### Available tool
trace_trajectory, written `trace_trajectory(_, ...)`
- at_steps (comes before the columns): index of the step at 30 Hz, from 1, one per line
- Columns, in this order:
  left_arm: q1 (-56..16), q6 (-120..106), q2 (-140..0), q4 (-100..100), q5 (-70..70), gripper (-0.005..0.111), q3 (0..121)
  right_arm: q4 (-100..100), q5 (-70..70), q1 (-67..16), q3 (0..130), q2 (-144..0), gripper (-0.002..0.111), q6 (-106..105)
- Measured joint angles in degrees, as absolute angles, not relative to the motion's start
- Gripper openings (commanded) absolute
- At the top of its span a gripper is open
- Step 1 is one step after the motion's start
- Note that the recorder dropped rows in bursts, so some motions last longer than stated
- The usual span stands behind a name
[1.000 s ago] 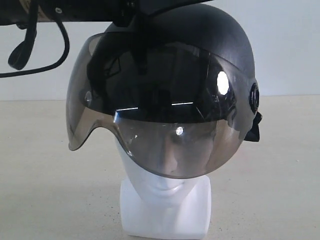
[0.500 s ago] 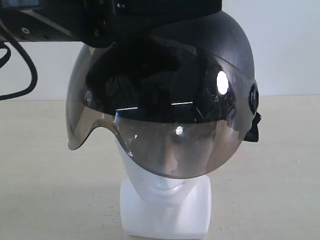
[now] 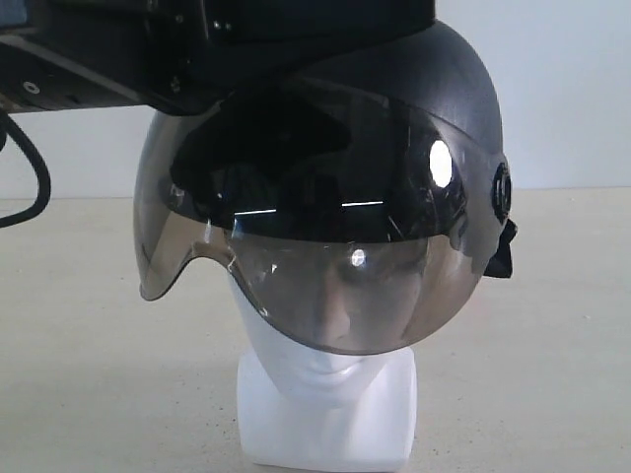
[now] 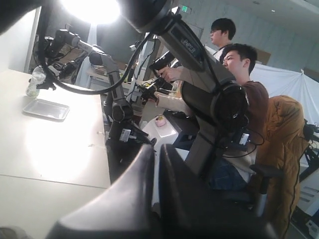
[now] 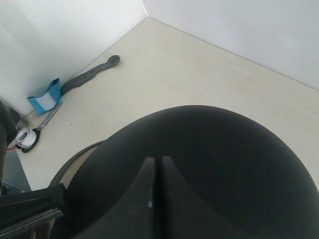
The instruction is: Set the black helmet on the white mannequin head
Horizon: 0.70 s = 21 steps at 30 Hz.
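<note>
Exterior view, helmet [image 3: 434, 89] set over head [image 3: 325, 394], right gripper [image 5: 156, 159] closed tight just above helmet crown, left gripper [image 4: 155, 147] narrowed to a slit, nothing held.

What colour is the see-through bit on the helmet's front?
A smoky grey tint; the visor shows best in the exterior view.

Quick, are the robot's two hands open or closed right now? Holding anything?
Left hand: closed, holding nothing.
Right hand: closed, nothing between its fingers, right by the black helmet.

Exterior view faces the black helmet [image 3: 325, 197] close, head-on; right wrist looks down onto it.
</note>
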<state>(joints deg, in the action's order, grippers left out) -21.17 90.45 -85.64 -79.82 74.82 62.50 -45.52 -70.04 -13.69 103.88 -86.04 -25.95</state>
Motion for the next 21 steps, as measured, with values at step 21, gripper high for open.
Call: trace_trajectory(21,-24.5,94.4,-80.5,-87.9,74.8,0.004,60.1,-45.4,-70.0,-13.7,103.9,-86.0,0.000,-26.0)
